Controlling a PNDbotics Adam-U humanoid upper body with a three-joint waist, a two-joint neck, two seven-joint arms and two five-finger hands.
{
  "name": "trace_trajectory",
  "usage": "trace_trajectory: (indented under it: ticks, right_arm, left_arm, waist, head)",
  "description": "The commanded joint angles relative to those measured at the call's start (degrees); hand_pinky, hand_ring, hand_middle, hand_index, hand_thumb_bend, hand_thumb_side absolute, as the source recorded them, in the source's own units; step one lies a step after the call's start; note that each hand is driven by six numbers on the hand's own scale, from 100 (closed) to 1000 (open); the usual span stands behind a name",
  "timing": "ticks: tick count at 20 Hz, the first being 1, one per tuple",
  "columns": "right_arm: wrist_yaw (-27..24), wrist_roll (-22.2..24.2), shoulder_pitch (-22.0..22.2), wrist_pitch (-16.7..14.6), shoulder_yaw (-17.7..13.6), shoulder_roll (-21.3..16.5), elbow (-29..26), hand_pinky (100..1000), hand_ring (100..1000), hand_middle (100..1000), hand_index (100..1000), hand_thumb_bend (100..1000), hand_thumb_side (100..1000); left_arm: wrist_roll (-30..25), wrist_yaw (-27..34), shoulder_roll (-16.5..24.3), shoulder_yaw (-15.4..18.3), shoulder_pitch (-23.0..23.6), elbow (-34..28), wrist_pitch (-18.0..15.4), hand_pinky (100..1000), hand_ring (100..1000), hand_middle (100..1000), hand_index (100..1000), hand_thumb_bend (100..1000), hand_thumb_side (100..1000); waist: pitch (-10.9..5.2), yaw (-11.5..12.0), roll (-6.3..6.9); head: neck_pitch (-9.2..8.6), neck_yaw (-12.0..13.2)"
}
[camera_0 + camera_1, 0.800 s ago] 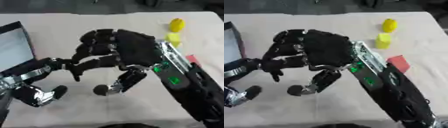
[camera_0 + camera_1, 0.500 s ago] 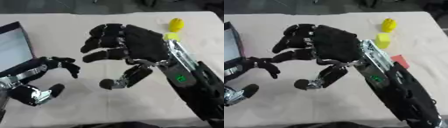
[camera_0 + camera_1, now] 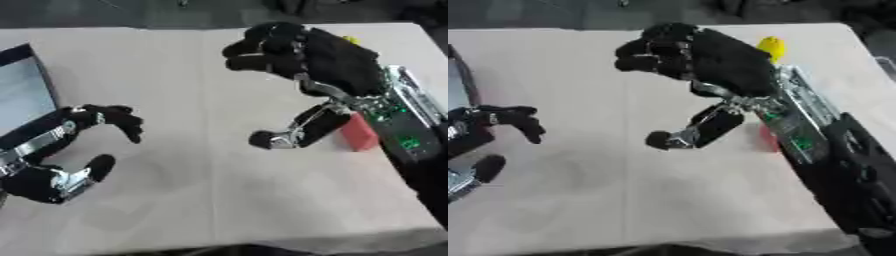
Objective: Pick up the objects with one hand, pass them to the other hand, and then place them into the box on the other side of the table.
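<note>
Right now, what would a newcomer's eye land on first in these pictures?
The big black right hand hanging above the middle right of the pale table, fingers curled and thumb hanging down, holding nothing. Next, the left hand at the lower left, curled in an open C beside the box at the left edge. Then the bright bits: a red block under the right wrist and a yellow object behind it.

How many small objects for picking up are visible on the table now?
2: a red block beside the right robot hand, and a yellow object behind it. More may be hidden under that arm.
</note>
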Motion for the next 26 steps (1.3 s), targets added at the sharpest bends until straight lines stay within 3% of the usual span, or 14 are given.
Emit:
trace_trajectory:
  ticks: [1,6,11,12,13,14,21,26]
  right_arm:
    - [-3.2,2.6,0.1,2.4,-2.0,-6.1,4.0,891,848,870,977,464,526]
    - [-8.1,7.5,1.6,4.8,-5.6,-13.1,10.4,895,851,870,980,477,524]
    - [-16.4,15.6,2.8,8.2,-9.5,-16.2,15.9,902,841,865,988,487,528]
    - [-17.4,16.7,2.9,8.7,-10.0,-16.3,16.9,902,841,861,989,455,431]
    - [-18.1,17.8,2.9,9.3,-10.5,-16.4,18.2,902,841,863,989,495,527]
    - [-18.4,18.9,2.9,9.7,-10.8,-16.5,19.4,903,842,864,988,498,528]
    - [-16.6,23.9,2.3,9.4,-11.4,-16.2,26.6,900,853,857,981,514,497]
    - [-9.9,25.9,1.1,7.3,-10.9,-15.8,29.0,888,884,874,967,518,437]
  left_arm:
    - [0.3,-0.2,0.0,1.0,0.1,-0.9,0.2,1000,782,648,901,100,694]
    - [0.2,-0.2,-0.7,1.2,0.3,-0.6,0.5,1000,782,647,902,100,695]
    - [0.0,-0.4,-0.8,1.4,0.6,-0.4,0.5,1000,782,647,901,100,698]
    - [0.1,-0.5,-0.9,1.6,0.7,-0.3,0.5,1000,783,646,902,100,698]
    - [0.2,-0.6,-0.9,1.7,0.7,-0.3,0.5,1000,783,646,901,100,698]
    - [0.3,-0.6,-0.9,1.8,0.8,-0.3,0.5,1000,783,646,901,100,698]
    - [0.0,-0.6,-1.1,1.9,1.0,0.0,0.5,1000,783,646,901,100,705]
    - [-0.3,-0.2,-1.2,1.9,0.9,0.0,0.5,1000,784,646,902,100,703]
  waist:
    - [-1.31,-0.3,-0.02]
    - [-1.46,-0.3,-0.32]
    - [-1.44,-0.2,-0.48]
    - [-1.42,-0.2,-0.49]
    - [-1.41,-0.3,-0.48]
    - [-1.41,-0.2,-0.5]
    - [-1.43,-0.4,-0.52]
    - [-1.44,-0.5,-0.46]
  head:
    - [-0.13,0.1]
    - [-0.13,0.4]
    - [-0.13,0.3]
    - [-0.13,0.4]
    - [-0.13,0.6]
    - [-0.13,0.8]
    - [-0.13,1.0]
    - [-0.13,0.9]
